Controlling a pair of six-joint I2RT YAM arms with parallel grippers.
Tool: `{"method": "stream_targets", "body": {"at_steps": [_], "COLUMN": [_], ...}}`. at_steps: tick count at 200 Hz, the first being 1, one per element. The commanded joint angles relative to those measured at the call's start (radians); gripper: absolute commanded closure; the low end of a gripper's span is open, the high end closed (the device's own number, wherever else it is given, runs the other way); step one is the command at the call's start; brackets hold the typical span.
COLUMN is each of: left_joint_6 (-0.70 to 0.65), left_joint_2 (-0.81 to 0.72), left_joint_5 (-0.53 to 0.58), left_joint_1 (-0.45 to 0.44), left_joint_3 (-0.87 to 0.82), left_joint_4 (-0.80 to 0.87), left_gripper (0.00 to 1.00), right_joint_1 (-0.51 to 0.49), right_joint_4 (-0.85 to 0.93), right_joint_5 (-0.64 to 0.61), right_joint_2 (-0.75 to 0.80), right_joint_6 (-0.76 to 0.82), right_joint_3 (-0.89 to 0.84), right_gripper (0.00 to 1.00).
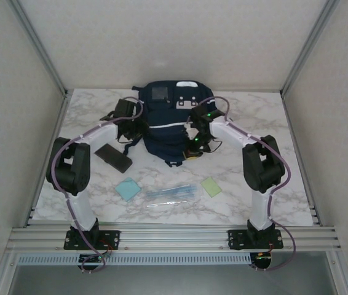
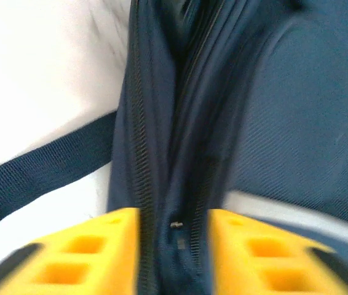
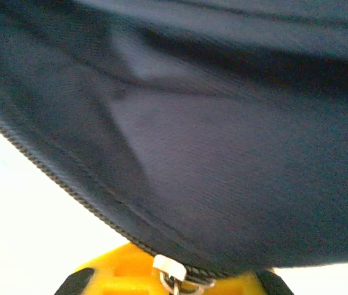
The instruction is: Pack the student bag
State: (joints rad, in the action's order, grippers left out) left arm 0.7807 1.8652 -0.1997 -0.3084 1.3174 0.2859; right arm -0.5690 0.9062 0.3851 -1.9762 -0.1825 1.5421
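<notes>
Two sets of jaws, both at the student bag (image 1: 165,126). Left jaws: part-open, yellow fingers (image 2: 100,252) apart, a fold of navy fabric and a line of zipper teeth (image 2: 142,184) in the gap; whether touching, cannot tell. Left of those jaws, a dark strap (image 2: 39,178) across the white tabletop (image 2: 39,61). Right jaws: closed on a pale zipper pull (image 3: 169,268), navy fabric stretched just above and beyond. Bag lying between the two sets of jaws. Nearer the arm bases than the left jaws, a black case (image 1: 114,158); further that way, a blue square (image 1: 128,188), a clear packet (image 1: 171,193), a green square (image 1: 211,186).
</notes>
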Motion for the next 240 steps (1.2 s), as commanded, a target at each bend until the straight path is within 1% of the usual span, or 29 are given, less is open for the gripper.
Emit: {"method": "stream_targets", "body": {"at_steps": [1,5,8,9,15,17,20,29,32,34,56,76,88,106,111,120,127,138,152,154,156,183,204,221,231,240], "left_joint_6": [-0.004,0.0,0.006,0.008,0.02,0.028,0.04,0.085,0.104,0.117,0.268,0.393,0.452,0.491,0.495,0.501,0.506,0.514,0.507,0.505,0.502,0.45,0.401,0.363,0.343,0.328], "left_joint_2": [-0.076,-0.092,-0.105,-0.111,-0.141,-0.152,-0.165,-0.208,-0.224,-0.234,-0.303,-0.315,-0.293,-0.235,-0.217,-0.188,-0.167,-0.144,-0.131,-0.131,-0.13,-0.143,-0.161,-0.173,-0.182,-0.189], "left_joint_5": [0.047,0.05,0.051,0.051,0.046,0.045,0.04,0.022,0.017,0.01,-0.02,-0.015,-0.017,0.006,0.012,0.023,0.03,0.042,0.051,0.051,0.052,0.065,0.065,0.055,0.052,0.052], "left_joint_1": [-0.001,-0.001,-0.001,0.0,0.001,-0.001,-0.002,-0.006,-0.008,-0.009,-0.048,-0.094,-0.115,-0.138,-0.142,-0.145,-0.146,-0.146,-0.146,-0.146,-0.146,-0.146,-0.143,-0.143,-0.144,-0.143], "left_joint_3": [0.027,0.016,0.005,0.001,-0.024,-0.038,-0.056,-0.119,-0.136,-0.155,-0.308,-0.387,-0.409,-0.391,-0.384,-0.37,-0.364,-0.363,-0.363,-0.362,-0.361,-0.352,-0.356,-0.353,-0.352,-0.35], "left_joint_4": [0.065,0.074,0.077,0.078,0.076,0.074,0.07,0.042,0.03,0.022,-0.069,-0.142,-0.215,-0.255,-0.267,-0.286,-0.298,-0.32,-0.32,-0.318,-0.314,-0.252,-0.218,-0.186,-0.179,-0.138], "left_gripper": [0.35,0.33,0.25,0.24,0.21,0.15,0.09,0.06,0.01,0.0,0.0,0.0,0.01,0.04,0.06,0.13,0.24,0.54,0.87,0.96,1.0,1.0,1.0,1.0,1.0,1.0], "right_joint_1": [-0.061,-0.071,-0.075,-0.077,-0.088,-0.091,-0.095,-0.109,-0.114,-0.116,-0.142,-0.152,-0.151,-0.152,-0.152,-0.152,-0.151,-0.152,-0.152,-0.151,-0.152,-0.132,-0.102,-0.064,-0.04,-0.011], "right_joint_4": [-0.083,-0.088,-0.092,-0.093,-0.097,-0.098,-0.1,-0.11,-0.116,-0.118,-0.137,-0.138,-0.16,-0.192,-0.203,-0.217,-0.224,-0.222,-0.175,-0.165,-0.151,0.068,0.212,0.253,0.261,0.26], "right_joint_5": [0.103,0.109,0.111,0.112,0.116,0.117,0.119,0.133,0.141,0.147,0.172,0.18,0.208,0.242,0.247,0.259,0.265,0.267,0.248,0.241,0.233,0.103,-0.062,-0.173,-0.211,-0.234], "right_joint_2": [-0.074,-0.088,-0.098,-0.102,-0.121,-0.127,-0.136,-0.159,-0.167,-0.172,-0.214,-0.227,-0.214,-0.187,-0.177,-0.161,-0.148,-0.128,-0.108,-0.106,-0.102,-0.102,-0.099,-0.095,-0.089,-0.082], "right_joint_6": [-0.043,-0.046,-0.051,-0.051,-0.058,-0.06,-0.061,-0.07,-0.073,-0.074,-0.095,-0.11,-0.128,-0.153,-0.16,-0.169,-0.174,-0.173,-0.14,-0.131,-0.121,0.026,0.091,0.1,0.099,0.092], "right_joint_3": [0.066,0.083,0.099,0.104,0.134,0.143,0.159,0.2,0.212,0.219,0.3,0.334,0.319,0.274,0.256,0.222,0.2,0.164,0.131,0.129,0.125,0.099,0.067,0.048,0.046,0.049], "right_gripper": [1.0,1.0,1.0,1.0,1.0,1.0,1.0,1.0,1.0,1.0,1.0,1.0,1.0,1.0,1.0,1.0,1.0,1.0,1.0,1.0,1.0,1.0,1.0,1.0,1.0,1.0]}}
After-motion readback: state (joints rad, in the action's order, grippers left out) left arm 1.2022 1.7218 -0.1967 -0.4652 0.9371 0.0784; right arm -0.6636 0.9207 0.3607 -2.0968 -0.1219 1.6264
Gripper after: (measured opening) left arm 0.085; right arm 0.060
